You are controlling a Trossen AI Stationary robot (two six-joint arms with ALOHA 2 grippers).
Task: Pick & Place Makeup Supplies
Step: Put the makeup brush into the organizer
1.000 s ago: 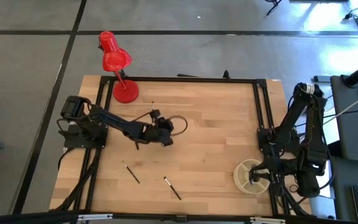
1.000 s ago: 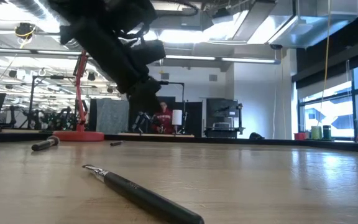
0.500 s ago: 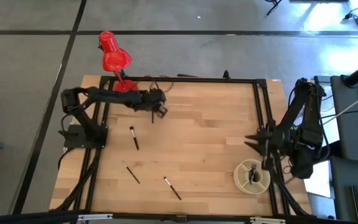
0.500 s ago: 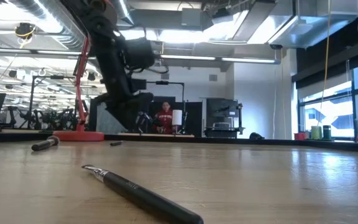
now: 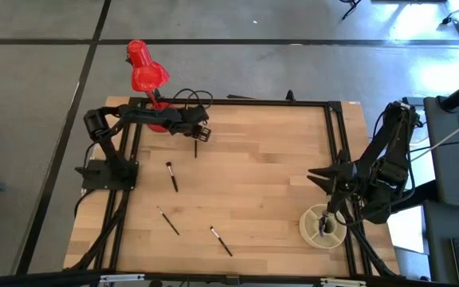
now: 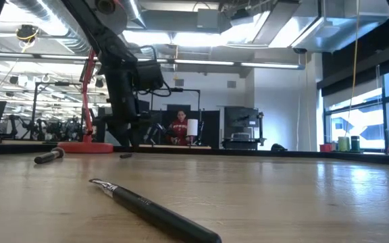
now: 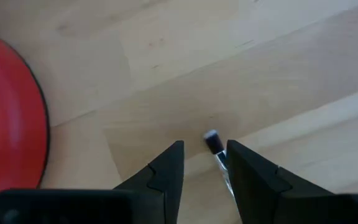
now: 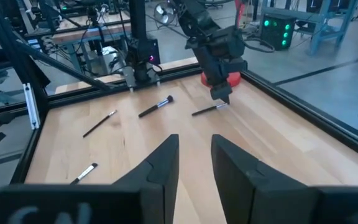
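Several slim dark makeup brushes lie flat on the wooden table. One brush point(image 5: 196, 148) lies near the far edge, by the red lamp base. My left gripper point(image 5: 199, 136) hangs over it, pointing down and open, a finger on either side of the brush's light tip point(image 7: 212, 140); whether they touch it, I cannot tell. Other brushes lie at mid-left point(image 5: 170, 176) and toward the near edge point(image 5: 167, 221) point(image 5: 221, 241). My right gripper point(image 5: 317, 174) is open, above the table's right side, beyond the cream cup point(image 5: 312, 231), where a brush point(image 5: 326, 226) stands.
A red desk lamp stands on its round base point(image 5: 162, 119) at the far left corner, close beside my left gripper. A black frame point(image 5: 335, 151) borders the table. The wide middle of the table point(image 5: 261, 175) is bare wood.
My left gripper has swung from the table's middle toward the far edge, beside the lamp base, and has come down over the brush there. The mid-left brush, which the arm covered before, now shows. My right gripper has risen off the cup and moved toward the far edge.
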